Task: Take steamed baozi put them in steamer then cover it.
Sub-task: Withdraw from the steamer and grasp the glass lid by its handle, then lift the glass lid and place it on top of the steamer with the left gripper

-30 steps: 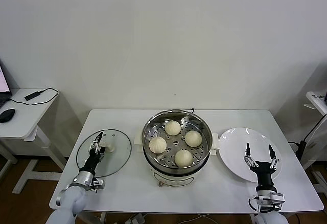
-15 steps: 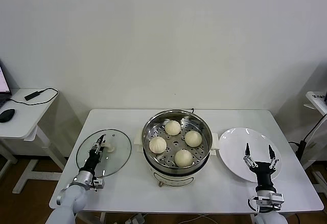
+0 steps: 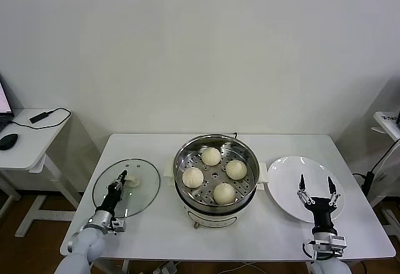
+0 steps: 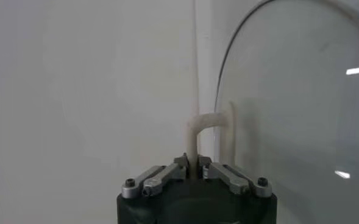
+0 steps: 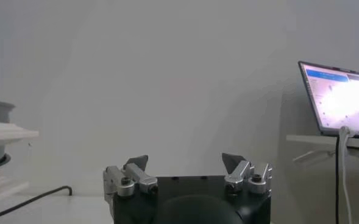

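Since all four steamed baozi (image 3: 214, 173) already sit on the perforated tray inside the steamer (image 3: 216, 172), at the middle of the white table (image 3: 156, 224), what remains to handle is the cover (image 3: 127, 187), lying to the robot's left of the pot. It is a clear glass lid with a metal rim, so I judge it stiff, fairly heavy for its thinness, slick on the glass and liable to chip or crack if knocked against the steel rim; the only sensible hold is the cream-white oblong handle (image 4: 211, 137) at its centre. The left gripper (image 3: 120, 179) has its fingers (image 4: 167, 176) pinched shut on that handle, which the left wrist view shows rising as a thin arch between the two closed tips. A narrow pinch on a smooth handle may let the lid swing or tilt, so a level, slow carry seems wise. The right gripper (image 3: 315, 191) hovers with its fingers spread wide and holding nothing, over the white plate (image 3: 294, 174) on the far side of the steamer. The tabletop looks smooth and hard. To the left stands a small side table (image 3: 28, 139) with a mouse (image 3: 9, 141), against a plain white wall (image 3: 200, 49).
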Robot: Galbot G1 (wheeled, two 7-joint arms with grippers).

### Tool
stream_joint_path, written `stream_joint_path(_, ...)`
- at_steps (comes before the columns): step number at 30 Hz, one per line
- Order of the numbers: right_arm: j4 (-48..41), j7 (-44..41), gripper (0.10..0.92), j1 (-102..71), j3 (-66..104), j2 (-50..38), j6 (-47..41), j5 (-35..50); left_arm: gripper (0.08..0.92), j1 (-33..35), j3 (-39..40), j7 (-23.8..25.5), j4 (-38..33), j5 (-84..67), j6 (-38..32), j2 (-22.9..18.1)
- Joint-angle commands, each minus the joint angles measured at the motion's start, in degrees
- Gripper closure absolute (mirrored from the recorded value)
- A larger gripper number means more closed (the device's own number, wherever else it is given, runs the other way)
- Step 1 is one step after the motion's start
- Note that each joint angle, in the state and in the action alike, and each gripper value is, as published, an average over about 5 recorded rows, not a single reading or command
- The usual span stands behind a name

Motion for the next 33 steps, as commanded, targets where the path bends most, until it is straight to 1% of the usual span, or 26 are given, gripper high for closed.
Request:
stream_joint_path(1, -0.13, -0.01, 0.203, 0.08, -0.17, 0.11, 0.15, -0.36, 0.809, 2.74, -1.89, 1.08, -9.35, -6.01, 1.01, 1.62)
stream_joint_path(10, -0.34, 0.05, 0.203, 0.64, -0.84, 0.68, 0.16, -1.02, 0.809, 7.01, -7.09, 3.95, -24.67, -11.11, 5.26, 5.79)
stream_joint_path(13, -0.34, 0.09, 0.203, 0.74, -0.89, 0.88, 0.12, -1.19, 0.809, 8.66, -7.52, 5.18, -30.23, -12.33, 6.72, 6.75)
stream_joint_path(17, -0.24, 0.16, 0.203, 0.73, -0.84, 1.04, 0.06, -1.39, 0.809, 10.35, -6.43, 7.2, -38.29, -13.61, 8.74, 6.91)
stream_joint_path(21, 0.05, 0.23, 0.203, 0.53, -0.55, 1.05, -0.04, -1.46, 0.809, 10.5, -3.47, 9.48, -46.05, -13.62, 11.04, 6.65)
stream_joint_path(26, 0.14, 0.31, 0.203, 0.34, -0.09, 1.11, -0.06, -1.42, 0.809, 8.51, 3.01, 12.63, -54.22, -12.12, 16.19, 5.93)
stream_joint_path(29, -0.11, 0.35, 0.203, 0.42, 0.04, 1.29, -0.02, -1.39, 0.809, 6.98, 7.22, 15.1, -56.17, -9.47, 20.07, 4.45)
stream_joint_path(33, -0.45, 0.37, 0.203, 0.62, 0.09, 1.49, 0.0, -1.35, 0.809, 5.06, 13.08, 19.48, -56.58, -4.4, 23.41, 2.48)
